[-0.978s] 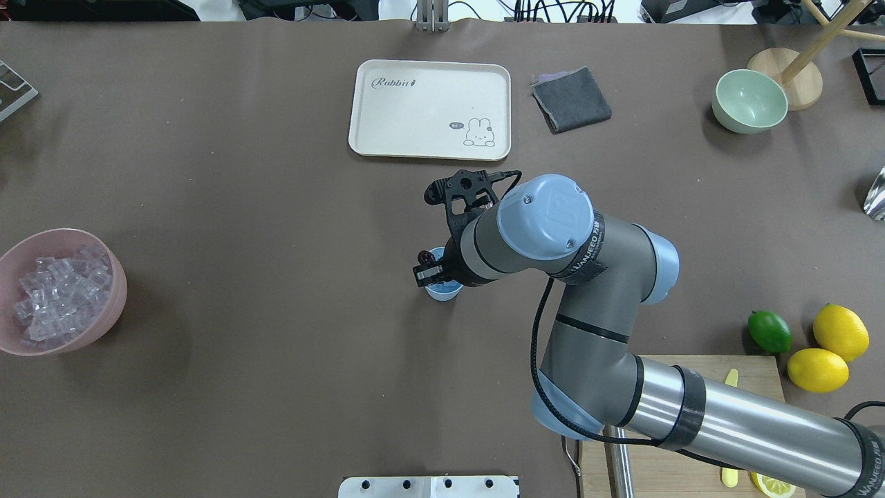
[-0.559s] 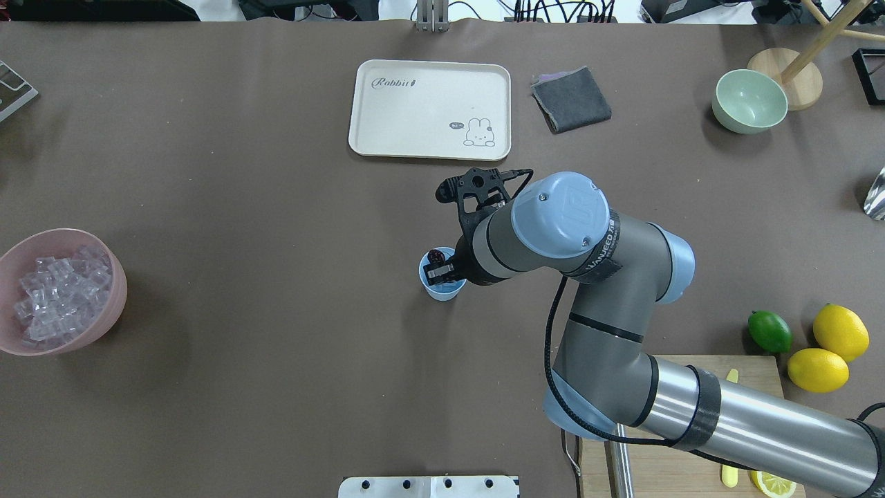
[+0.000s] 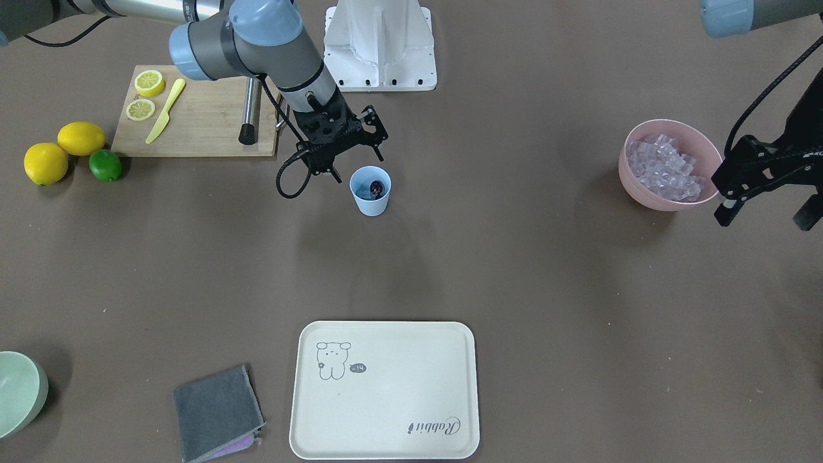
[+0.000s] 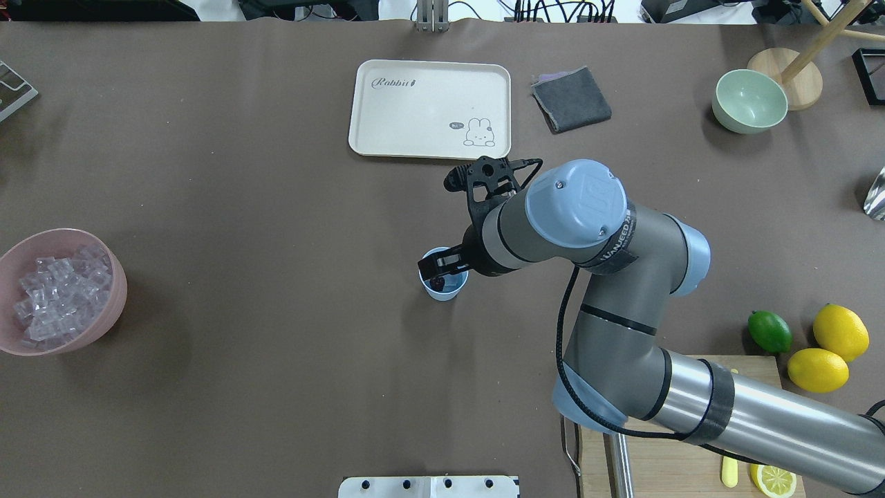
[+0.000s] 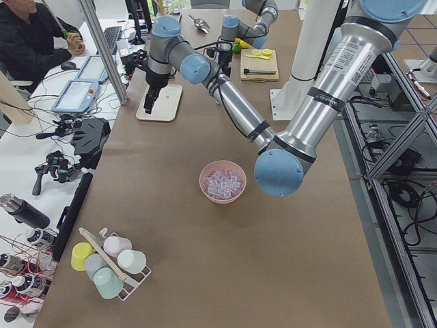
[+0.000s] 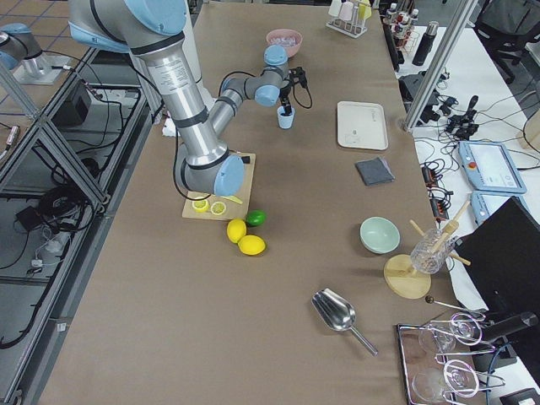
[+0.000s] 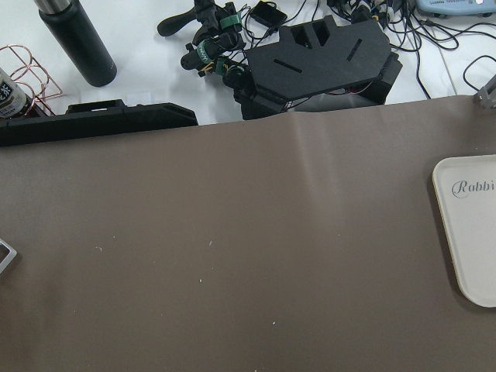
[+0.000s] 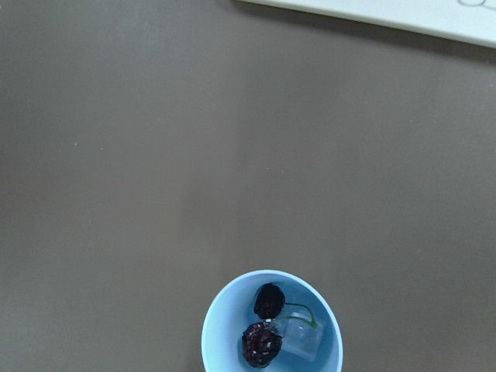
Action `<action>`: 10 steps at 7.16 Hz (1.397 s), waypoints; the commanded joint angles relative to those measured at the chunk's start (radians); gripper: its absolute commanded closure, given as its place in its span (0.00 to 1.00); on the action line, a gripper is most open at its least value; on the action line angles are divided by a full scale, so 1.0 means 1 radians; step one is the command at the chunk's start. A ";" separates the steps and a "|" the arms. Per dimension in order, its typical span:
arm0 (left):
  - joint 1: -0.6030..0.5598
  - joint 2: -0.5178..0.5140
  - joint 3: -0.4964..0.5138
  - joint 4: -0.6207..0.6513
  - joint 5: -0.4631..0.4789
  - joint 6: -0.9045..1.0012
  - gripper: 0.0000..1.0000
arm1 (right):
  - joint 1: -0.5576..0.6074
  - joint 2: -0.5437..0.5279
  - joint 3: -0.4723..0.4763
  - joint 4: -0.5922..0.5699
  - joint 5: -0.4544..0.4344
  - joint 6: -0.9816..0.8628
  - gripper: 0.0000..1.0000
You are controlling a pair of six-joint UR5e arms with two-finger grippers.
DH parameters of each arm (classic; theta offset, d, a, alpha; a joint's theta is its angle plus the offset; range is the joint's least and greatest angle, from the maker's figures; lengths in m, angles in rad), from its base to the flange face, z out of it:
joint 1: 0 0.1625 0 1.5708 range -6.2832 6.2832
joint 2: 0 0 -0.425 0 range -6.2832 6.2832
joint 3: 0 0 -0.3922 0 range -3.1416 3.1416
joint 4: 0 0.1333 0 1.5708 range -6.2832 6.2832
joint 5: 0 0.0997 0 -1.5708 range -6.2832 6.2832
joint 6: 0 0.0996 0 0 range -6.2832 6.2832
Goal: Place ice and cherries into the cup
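The light blue cup [image 3: 371, 204] stands mid-table, also seen in the overhead view [image 4: 443, 294]. In the right wrist view the cherries [image 8: 263, 328] lie inside the cup [image 8: 211, 335], two dark fruits on a green stem, beside one ice cube [image 8: 299, 342]. My right gripper [image 3: 357, 164] hovers just above the cup, open and holding nothing. More ice [image 3: 662, 164] fills the pink bowl [image 3: 665, 204] at the table's left end. My left gripper [image 3: 764, 217] hangs open beside that bowl, holding nothing.
A cream tray [image 4: 429, 107] and a grey cloth [image 4: 570, 98] lie beyond the cup. A pale green bowl [image 4: 749, 100] sits far right. A lime [image 4: 769, 330], lemons [image 4: 839, 332] and a cutting board [image 3: 199, 109] are near the right arm's base.
The right gripper held the cherries over the cup's rim; it has opened, the cherries now lie in the cup, and the wrist has shifted right.
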 commanded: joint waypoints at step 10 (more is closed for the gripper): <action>-0.319 0.541 0.088 -0.243 -0.113 0.369 0.02 | 0.697 -0.298 0.018 -0.515 0.365 -0.889 0.00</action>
